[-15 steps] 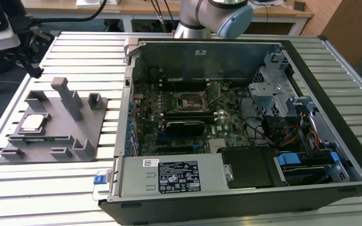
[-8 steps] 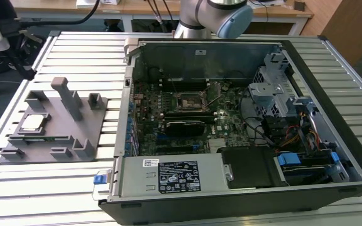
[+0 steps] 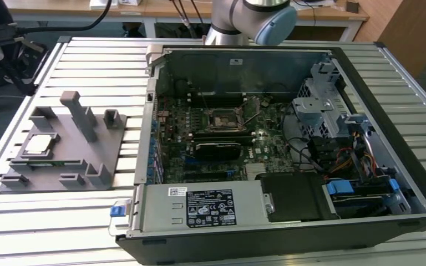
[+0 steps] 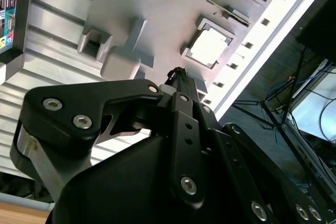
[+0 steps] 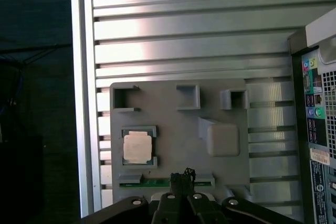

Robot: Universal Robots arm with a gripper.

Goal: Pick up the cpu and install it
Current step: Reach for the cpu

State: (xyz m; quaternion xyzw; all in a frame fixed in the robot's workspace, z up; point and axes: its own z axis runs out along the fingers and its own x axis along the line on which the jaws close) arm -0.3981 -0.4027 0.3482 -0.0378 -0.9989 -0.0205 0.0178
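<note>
The cpu [image 3: 37,144] [image 4: 210,45] [image 5: 137,147] is seen lying flat in a square pocket of the grey fixture [image 3: 59,160] [image 4: 157,9] [image 5: 178,129], at the exterior view's left on the slatted tabletop [image 3: 87,61]. It is well apart from the open computer case [image 3: 243,61] at the exterior view's right. In both wrist views the gripper [image 4: 178,73] [image 5: 181,173] is held over the fixture's edge, near the cpu but not touching it. The fingers are drawn narrow, tips together, with nothing gripped. The black socket [image 3: 219,119] is seen on the motherboard inside the case.
</note>
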